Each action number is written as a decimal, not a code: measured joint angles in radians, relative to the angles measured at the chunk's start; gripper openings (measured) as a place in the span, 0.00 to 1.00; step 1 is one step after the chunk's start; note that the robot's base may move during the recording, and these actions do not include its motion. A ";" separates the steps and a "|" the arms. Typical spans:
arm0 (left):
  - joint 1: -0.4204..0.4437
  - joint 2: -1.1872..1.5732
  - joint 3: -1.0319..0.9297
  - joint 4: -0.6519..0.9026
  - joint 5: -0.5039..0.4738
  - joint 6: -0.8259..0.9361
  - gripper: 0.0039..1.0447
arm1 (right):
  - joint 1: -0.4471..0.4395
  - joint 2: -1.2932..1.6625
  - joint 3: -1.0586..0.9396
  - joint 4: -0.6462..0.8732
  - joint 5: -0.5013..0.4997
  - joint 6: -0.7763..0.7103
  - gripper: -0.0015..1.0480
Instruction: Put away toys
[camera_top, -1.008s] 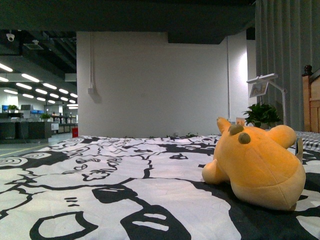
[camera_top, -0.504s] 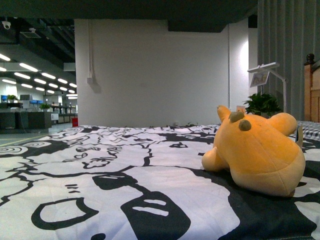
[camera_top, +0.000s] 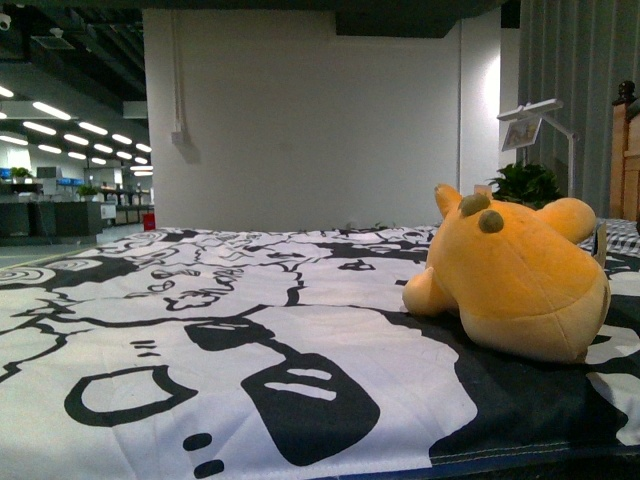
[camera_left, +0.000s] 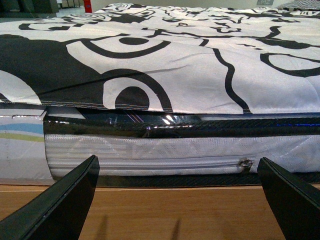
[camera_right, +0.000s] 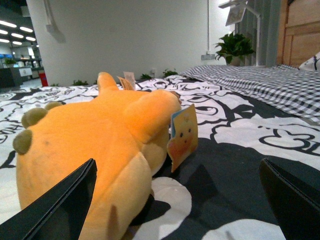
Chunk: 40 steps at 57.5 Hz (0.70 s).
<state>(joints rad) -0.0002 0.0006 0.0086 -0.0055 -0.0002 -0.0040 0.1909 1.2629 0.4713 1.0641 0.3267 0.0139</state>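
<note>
An orange-yellow plush toy (camera_top: 515, 280) with small tan horns lies on the black-and-white patterned bedspread (camera_top: 250, 330), at the right in the front view. My right gripper (camera_right: 177, 210) is open just above the bedspread. The toy (camera_right: 95, 145) sits close in front of it, beside one finger, with a paper tag (camera_right: 182, 135) hanging off its side. My left gripper (camera_left: 177, 205) is open and empty, low by the wooden bed frame (camera_left: 175, 212), facing the mattress side (camera_left: 150, 150). Neither arm shows in the front view.
A wooden headboard (camera_top: 625, 160) stands at the far right, with a potted plant (camera_top: 527, 185) and a lamp (camera_top: 535, 115) beside it. A grey checked sheet (camera_right: 270, 85) covers the bed beyond the toy. A white wall (camera_top: 300, 120) is behind.
The front view has risen and tilted a little: the bedspread's near edge now shows at the bottom. The toy has stayed where it was on the bed.
</note>
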 joint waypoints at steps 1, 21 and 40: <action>0.000 0.000 0.000 0.000 0.000 0.000 0.94 | 0.010 0.007 0.007 0.005 0.007 -0.007 0.94; 0.000 0.000 0.000 0.000 0.000 0.000 0.94 | 0.147 0.088 0.103 0.068 0.098 -0.104 0.94; 0.000 0.000 0.000 0.000 0.000 0.000 0.94 | 0.225 0.169 0.145 0.153 0.139 -0.196 0.94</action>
<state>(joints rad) -0.0002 0.0006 0.0086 -0.0055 -0.0002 -0.0040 0.4156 1.4319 0.6163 1.2171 0.4656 -0.1822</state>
